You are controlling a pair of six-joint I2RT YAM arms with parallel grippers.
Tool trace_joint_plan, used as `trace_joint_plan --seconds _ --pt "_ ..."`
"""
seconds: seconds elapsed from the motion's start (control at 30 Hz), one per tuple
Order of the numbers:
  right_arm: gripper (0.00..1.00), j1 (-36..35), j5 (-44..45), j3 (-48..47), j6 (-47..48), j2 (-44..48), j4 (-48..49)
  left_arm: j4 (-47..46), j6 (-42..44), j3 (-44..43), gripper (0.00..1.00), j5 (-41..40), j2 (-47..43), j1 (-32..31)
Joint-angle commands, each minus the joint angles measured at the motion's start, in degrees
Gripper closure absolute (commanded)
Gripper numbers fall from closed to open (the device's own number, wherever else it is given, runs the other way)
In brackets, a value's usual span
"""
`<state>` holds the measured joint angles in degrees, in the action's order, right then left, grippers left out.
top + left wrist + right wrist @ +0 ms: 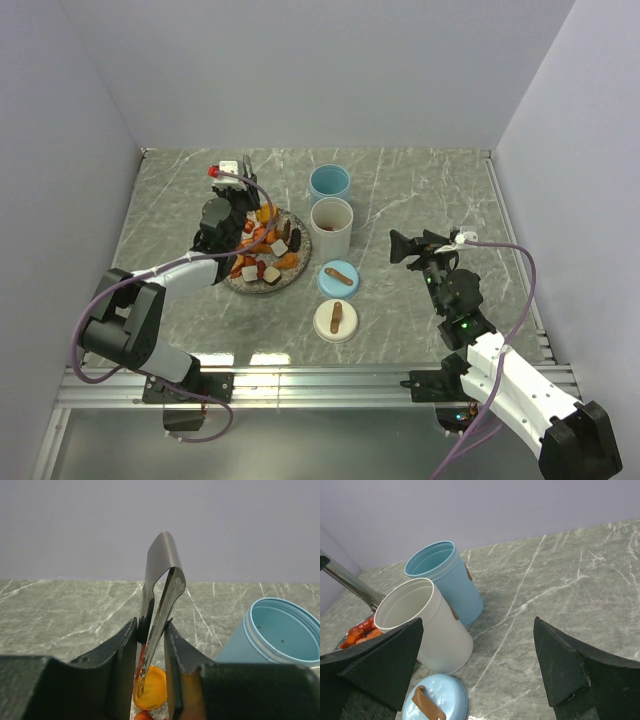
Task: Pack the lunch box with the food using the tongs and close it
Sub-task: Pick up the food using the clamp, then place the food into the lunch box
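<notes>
My left gripper (151, 630) is shut on the tongs (162, 580), whose joined bend sticks up and whose arms are squeezed close together. Their tips reach down to an orange piece of food (152, 687); I cannot tell whether it is pinched. In the top view the left gripper (245, 200) hangs over the back of the plate (243, 287) of food (265, 255). The lunch box is two open cups, blue (330, 182) and white (331, 228). My right gripper (400, 245) is open and holds nothing, to the right of the cups; from its wrist, the right gripper (480, 665) faces bare table, with the cups off to the left.
A blue lid (338, 277) and a white lid (336, 320), each with a brown strip handle, lie flat in front of the cups. The blue cup (280, 635) stands just right of the tongs. Walls enclose the table on three sides.
</notes>
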<state>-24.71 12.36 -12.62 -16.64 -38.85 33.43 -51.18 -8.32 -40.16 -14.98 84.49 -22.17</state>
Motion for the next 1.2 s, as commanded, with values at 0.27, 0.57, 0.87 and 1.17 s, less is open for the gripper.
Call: trace_joint_plan --seconds 0.27,0.57,0.87,1.17 --pt "0.02 0.5 -0.1 0.0 0.7 0.9 2.3 2.0 -2.8 -2.5 0.98 4.1 -6.7 -1.2" --pt "0.02 0.4 -0.1 0.1 0.7 0.7 2.3 4.8 -2.8 -3.3 1.00 5.0 -12.9 -2.1" --pt "0.02 0.4 -0.2 0.0 0.6 0.7 2.3 8.1 -0.4 -8.4 0.99 4.1 -17.0 -5.1" --pt "0.02 0.5 -0.3 0.1 0.6 0.5 2.3 12.9 2.5 -21.4 1.00 4.4 -10.4 -9.0"
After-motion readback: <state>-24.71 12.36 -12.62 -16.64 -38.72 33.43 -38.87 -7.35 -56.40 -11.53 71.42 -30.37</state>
